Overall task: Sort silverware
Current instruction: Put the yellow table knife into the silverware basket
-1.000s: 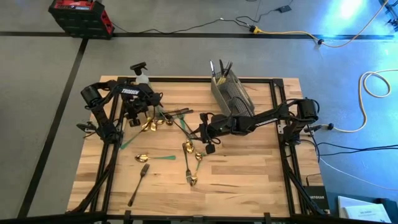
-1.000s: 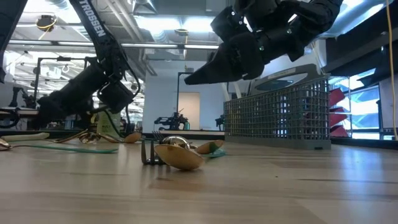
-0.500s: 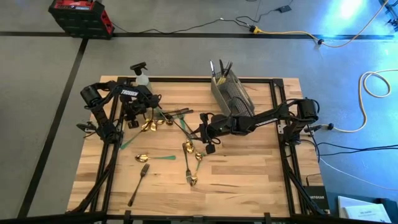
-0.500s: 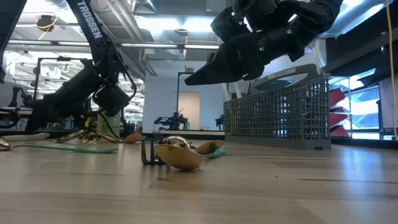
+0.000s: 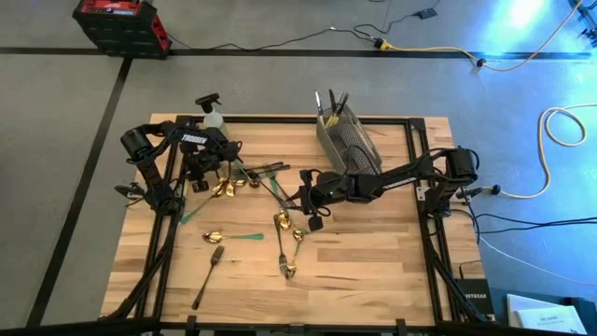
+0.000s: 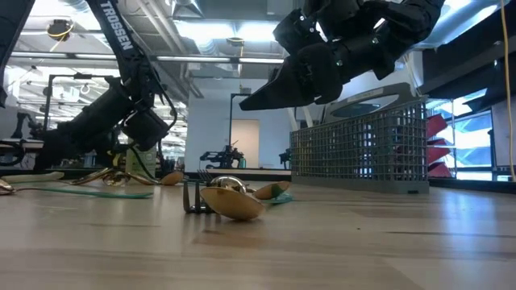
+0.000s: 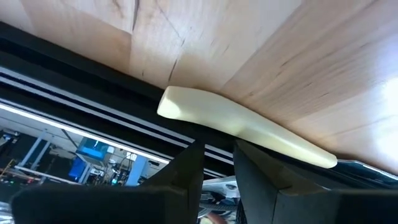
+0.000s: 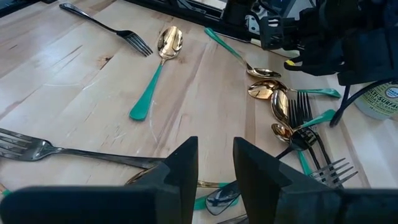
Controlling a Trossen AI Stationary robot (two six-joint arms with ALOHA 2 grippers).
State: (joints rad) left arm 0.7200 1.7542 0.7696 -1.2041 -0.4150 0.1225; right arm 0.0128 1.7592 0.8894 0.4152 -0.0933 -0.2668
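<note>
Silverware [image 5: 284,233] is scattered loose on the worktop [image 5: 373,261] between the arms, unsorted. Three pieces are stood upright in the mesh caddy [image 5: 350,145], presumably the drop point. The right pincer [image 8: 216,146] is hung above the middle cluster, fingers slightly apart and empty, likely lined up for a pick. The left pincer [image 7: 219,146] is parked at the worktop's far-left edge, slightly apart, a cream-white handle held. Counted from the right wrist: four gold spoon bowls clustered, one green-handled spoon [image 8: 158,62], several dark forks [image 8: 99,22].
</note>
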